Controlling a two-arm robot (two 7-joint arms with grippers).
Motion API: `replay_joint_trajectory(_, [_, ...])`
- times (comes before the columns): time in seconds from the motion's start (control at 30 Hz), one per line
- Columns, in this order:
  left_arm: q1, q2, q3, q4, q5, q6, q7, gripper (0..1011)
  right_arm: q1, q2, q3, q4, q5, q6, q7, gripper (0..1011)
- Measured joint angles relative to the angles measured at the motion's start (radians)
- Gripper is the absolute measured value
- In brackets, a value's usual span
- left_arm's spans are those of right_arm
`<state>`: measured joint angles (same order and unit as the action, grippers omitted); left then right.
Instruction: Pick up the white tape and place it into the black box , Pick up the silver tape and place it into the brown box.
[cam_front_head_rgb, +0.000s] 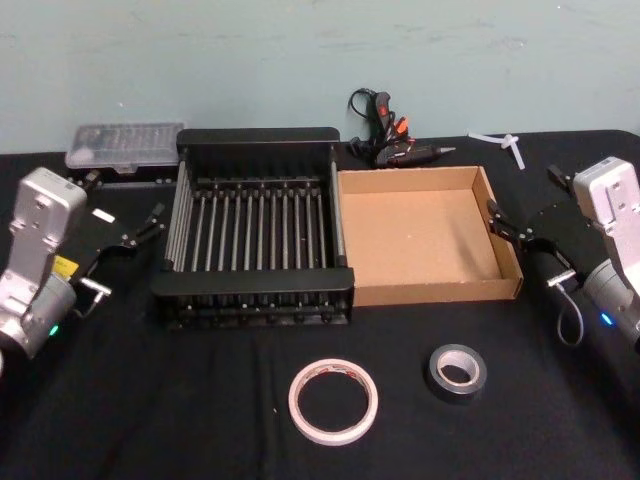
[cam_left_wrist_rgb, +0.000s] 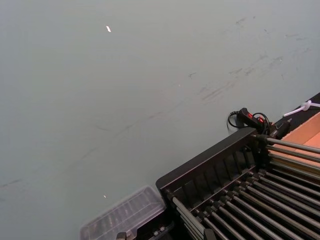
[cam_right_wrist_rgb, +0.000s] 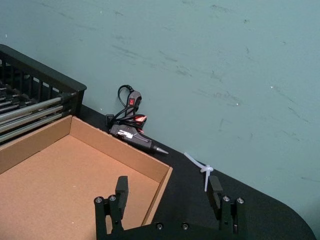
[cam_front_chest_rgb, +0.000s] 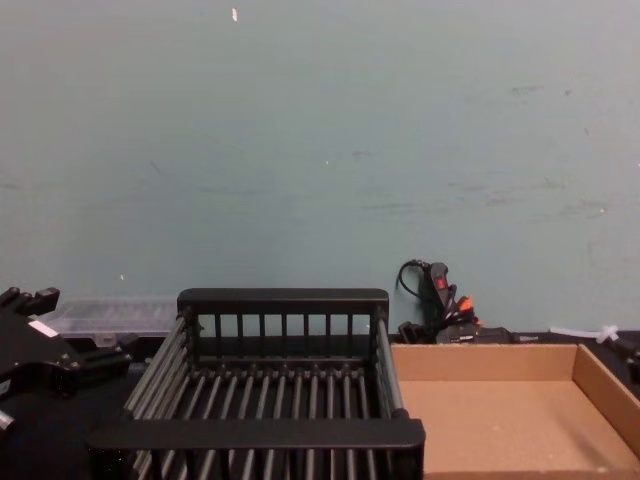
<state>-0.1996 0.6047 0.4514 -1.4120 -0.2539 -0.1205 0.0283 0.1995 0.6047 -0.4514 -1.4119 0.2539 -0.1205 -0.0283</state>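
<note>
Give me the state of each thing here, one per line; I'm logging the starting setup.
white tape: flat on the table, untouched
silver tape: flat on the table, untouched
black box: empty
brown box: empty
left end effector: open, beside the black box
right end effector: open, beside the brown box

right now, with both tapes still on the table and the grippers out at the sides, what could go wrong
1. The white tape and silver tape lie close together, so a reach for one might nudge the other.
2. The black box and brown box touch side by side; a drop near the shared wall could land in the wrong one.
3. The right gripper, open, sits right beside the brown box's wall and could bump it when it moves.
</note>
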Motion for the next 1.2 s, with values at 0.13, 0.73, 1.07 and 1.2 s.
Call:
replay_joint_trajectory(0.13, [0.0, 0.0, 0.0, 0.0, 0.0, 0.0, 0.0, 1001, 0.0, 0.0, 0.0, 0.0, 0.0, 0.0, 0.0, 1002])
replay_joint_trajectory(0.73, [0.0, 0.0, 0.0, 0.0, 0.0, 0.0, 0.0, 1001, 0.0, 0.0, 0.0, 0.0, 0.0, 0.0, 0.0, 1002])
replay_joint_trajectory(1.07, [0.0, 0.0, 0.0, 0.0, 0.0, 0.0, 0.0, 1002, 0.0, 0.0, 0.0, 0.0, 0.0, 0.0, 0.0, 1002])
replay_joint_trajectory(1.2, [0.0, 0.0, 0.0, 0.0, 0.0, 0.0, 0.0, 1002, 0.0, 0.0, 0.0, 0.0, 0.0, 0.0, 0.0, 1002])
